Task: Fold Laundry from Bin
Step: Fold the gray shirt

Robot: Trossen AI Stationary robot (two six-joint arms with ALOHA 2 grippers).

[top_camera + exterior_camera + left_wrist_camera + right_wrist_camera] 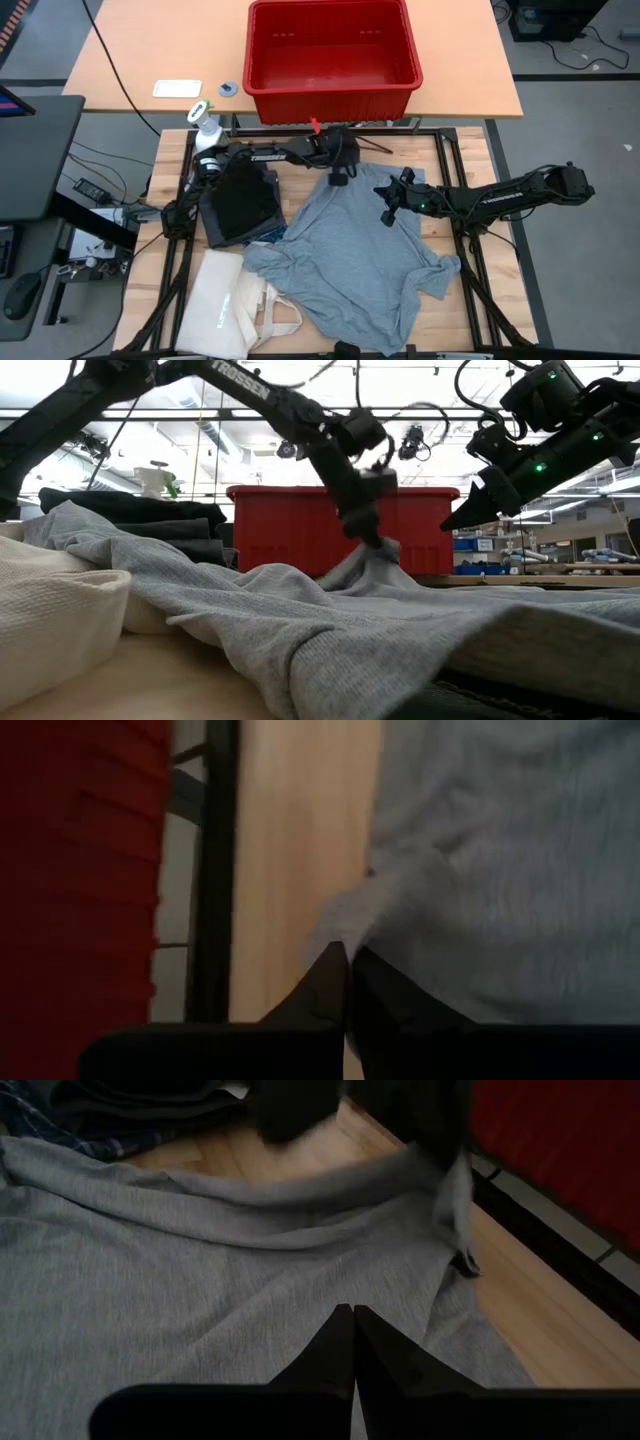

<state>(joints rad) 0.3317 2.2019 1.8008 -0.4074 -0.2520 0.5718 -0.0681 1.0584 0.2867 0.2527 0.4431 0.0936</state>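
A light grey garment (350,260) lies spread and wrinkled over the middle of the table. My left gripper (340,180) is at its far edge, just in front of the red bin (330,50), and is shut on the cloth. My right gripper (390,212) hangs shut above the garment's right part and touches nothing. A pile of black and dark grey pieces (240,200) lies at the left, with a bit of blue plaid (265,235) showing under it. My left gripper pinches the grey garment's far edge (340,925) between its two fingertips. It comes slanting down from the table's left and far side. The cloth rises into a small peak (375,560) under the fingers. The rest of the garment lies on the table.
A cream tote bag (235,305) lies at the near left, partly under the grey garment. A white spray bottle (205,125) stands at the far left corner. The black frame rail (215,870) runs between the bin and the wooden top.
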